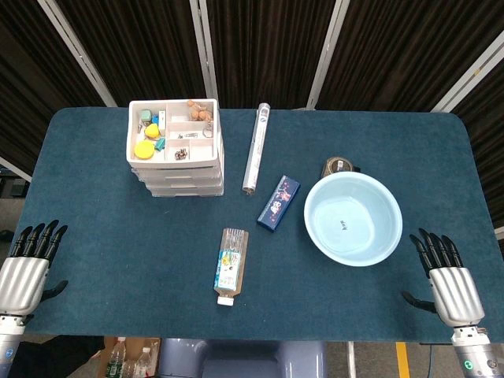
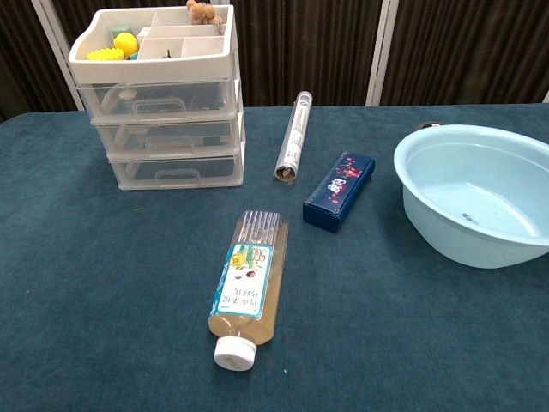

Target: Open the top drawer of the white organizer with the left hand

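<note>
Standing at the far left of the table (image 1: 94, 236), which is covered in dark teal, felt-like cloth: 1 white organizer (image 2: 159, 129) of plastic, box-shaped, with 3 stacked translucent drawers and an open compartmented tray on top. The top drawer (image 2: 154, 99) sits flush with the frame, closed, its moulded handle facing the robot. The tray holds small items, among them yellow round pieces and brown lumps; finer detail cannot be made out.

Lying just right of the organizer: 1 clear tube (image 1: 256, 148), long, cylindrical, apparently with rolled printed paper inside. Near it, toward the centre: 1 dark blue box (image 2: 339, 190), rectangular, with a small red-and-white pattern on its lid. Nearer the robot: 1 bottle (image 2: 247, 287), flat-sided clear plastic with a ribbed base end, white screw cap, printed label, pale amber liquid, lying on its side. At the right: 1 basin (image 1: 353, 218), round, smooth pale blue plastic, upright. Behind it, partly hidden: 1 small dark round object (image 1: 339, 166), unidentified.

Left hand (image 1: 27, 264): metallic silver palm, black fingers, at the near left table edge, well apart from the organizer; fingers extended, close together, holding nothing. Right hand (image 1: 447, 276): same build, near right edge, fingers extended, slightly spread, holding nothing.
</note>
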Available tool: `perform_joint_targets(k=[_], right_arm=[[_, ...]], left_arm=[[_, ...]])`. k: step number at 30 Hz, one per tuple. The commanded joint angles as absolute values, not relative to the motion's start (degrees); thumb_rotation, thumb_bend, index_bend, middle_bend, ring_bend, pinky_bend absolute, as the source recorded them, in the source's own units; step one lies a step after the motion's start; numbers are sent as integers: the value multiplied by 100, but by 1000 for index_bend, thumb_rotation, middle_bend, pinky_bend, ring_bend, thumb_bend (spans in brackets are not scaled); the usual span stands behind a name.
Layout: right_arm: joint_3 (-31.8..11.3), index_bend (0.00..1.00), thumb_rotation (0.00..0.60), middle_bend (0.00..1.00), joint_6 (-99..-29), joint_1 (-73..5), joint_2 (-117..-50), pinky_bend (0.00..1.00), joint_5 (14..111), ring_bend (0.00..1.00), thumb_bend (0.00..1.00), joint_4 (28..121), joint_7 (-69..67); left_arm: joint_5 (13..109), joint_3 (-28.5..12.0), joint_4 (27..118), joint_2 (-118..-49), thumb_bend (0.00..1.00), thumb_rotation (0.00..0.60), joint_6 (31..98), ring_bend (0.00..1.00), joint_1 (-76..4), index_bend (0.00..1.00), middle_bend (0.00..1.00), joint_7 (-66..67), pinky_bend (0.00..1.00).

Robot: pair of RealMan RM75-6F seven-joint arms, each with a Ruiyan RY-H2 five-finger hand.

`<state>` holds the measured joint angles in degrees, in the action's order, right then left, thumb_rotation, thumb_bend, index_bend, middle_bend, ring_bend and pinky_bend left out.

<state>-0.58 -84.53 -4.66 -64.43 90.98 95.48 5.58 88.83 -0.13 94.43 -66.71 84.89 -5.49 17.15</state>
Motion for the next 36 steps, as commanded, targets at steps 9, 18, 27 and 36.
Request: perform_joint_targets(k=[9,18,27,36], right_arm=[[-63,0,600,0,-8463,-470,-6446,0,9122,0,69,9557,556],[-86,0,600,0,-8416,-491,-6464,0,9068,0,68,9546,560],[-72,0,600,0,-8475,-458,-6433,0,9098,0,69,9579,496],[-65,0,600,0,-8448,-453,-6414,0,9072,0,72,9597,473]], left_arm=[[8897,-6,9454,-6657,0,600,8510,0,-536,0,0,1705,60],[8908,-146,9651,-6750,341,600,8598,703,-586,0,735,1206,692],[7388,-746,11075,-6779,563,600,7440,927,-1133,0,971,257,866],[4534,-1826,11649,-7570,576,600,6354,974,-2362,0,986,178,1000]])
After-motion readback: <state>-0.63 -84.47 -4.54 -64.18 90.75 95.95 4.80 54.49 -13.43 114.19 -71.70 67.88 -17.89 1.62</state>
